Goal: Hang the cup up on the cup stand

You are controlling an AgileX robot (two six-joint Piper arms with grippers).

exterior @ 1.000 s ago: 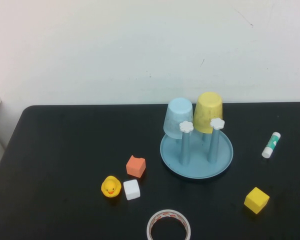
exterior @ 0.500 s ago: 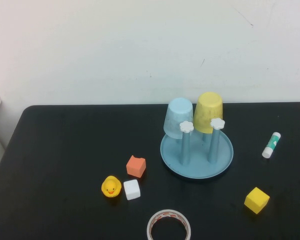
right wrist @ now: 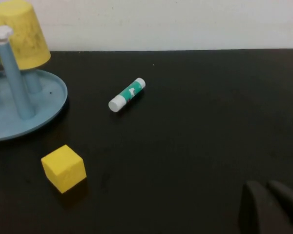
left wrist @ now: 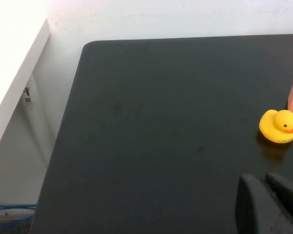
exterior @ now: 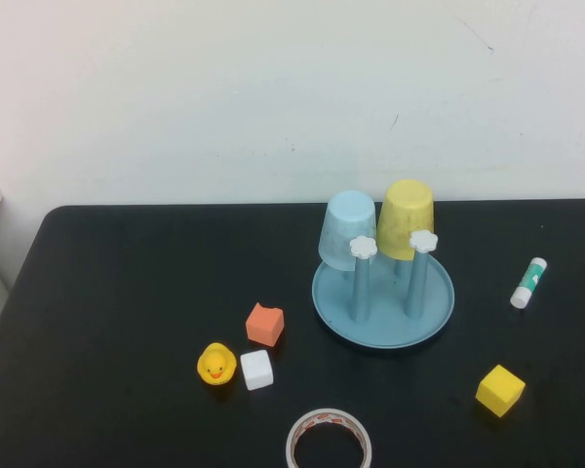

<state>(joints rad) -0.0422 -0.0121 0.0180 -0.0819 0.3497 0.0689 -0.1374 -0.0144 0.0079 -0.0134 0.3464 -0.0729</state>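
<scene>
The yellow cup point(exterior: 407, 218) hangs upside down on a rear post of the light blue cup stand point(exterior: 382, 315), also seen in the right wrist view as the cup point(right wrist: 22, 33) above the stand's dish point(right wrist: 44, 109). Neither arm shows in the high view. My left gripper point(left wrist: 260, 181) is shut and empty, hovering over bare table near the rubber duck point(left wrist: 278, 126). My right gripper point(right wrist: 262, 187) is shut and empty too, over the table's right side, away from the stand.
A pale blue cup point(exterior: 348, 228) hangs on the stand beside the yellow one. Around it lie an orange block point(exterior: 264, 324), white cube point(exterior: 256, 370), duck point(exterior: 215, 364), tape roll point(exterior: 329, 440), yellow cube point(exterior: 499, 390) and glue stick point(exterior: 527, 283).
</scene>
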